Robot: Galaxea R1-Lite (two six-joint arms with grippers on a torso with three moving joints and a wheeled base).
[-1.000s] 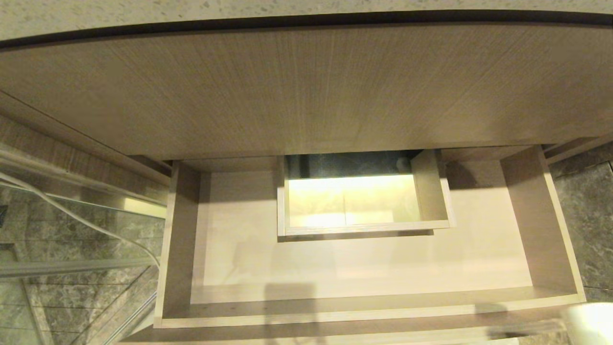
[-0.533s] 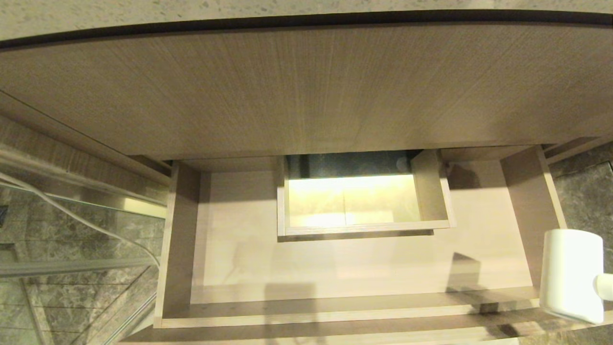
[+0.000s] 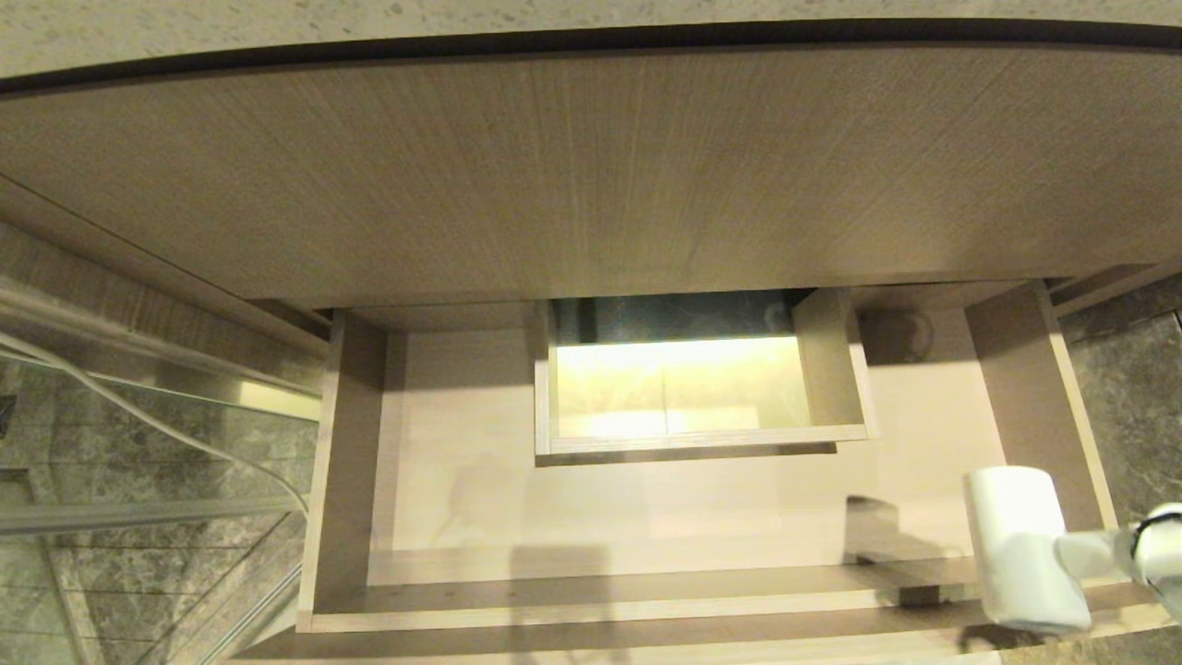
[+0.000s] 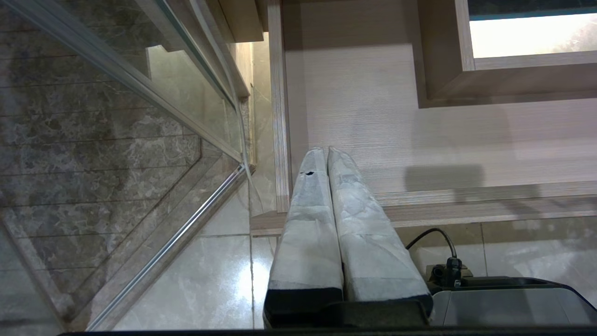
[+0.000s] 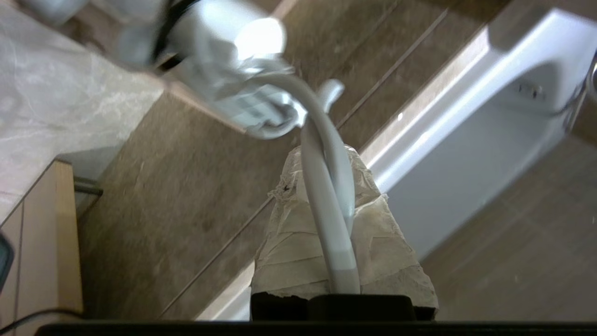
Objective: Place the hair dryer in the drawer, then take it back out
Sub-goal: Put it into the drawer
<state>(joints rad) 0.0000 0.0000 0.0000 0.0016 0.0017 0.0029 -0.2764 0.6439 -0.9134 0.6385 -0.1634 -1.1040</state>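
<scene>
We've got one drawer [image 3: 480, 499] pulled open w/ a boxed cutout [image 3: 683, 388] mid-frame, and one hair dryer [image 3: 1020, 545] at lower right over its front corner, right gripper [image 5: 322, 158] clamped on its cord [image 5: 326, 205], left gripper [image 4: 326, 151] pressed together, parked at the drawer's left front.

Head view: drawer [image 3: 462, 480] pulled open, filling lower centre of frame, under cabinet panel [image 3: 591, 175] spanning upper half. Worktop [image 3: 591, 14] edge along top of frame. Boxed cutout [image 3: 702, 388] at drawer's middle, against its rear. Hair dryer [image 3: 1020, 545] at lower right, over drawer's front right corner; right claw [image 5: 322, 163] closed on its cord [image 5: 326, 205]. Cable [image 3: 148, 416] crosses left edge, outside drawer. Left claw [image 4: 326, 154], closed, over drawer's front left corner.
</scene>
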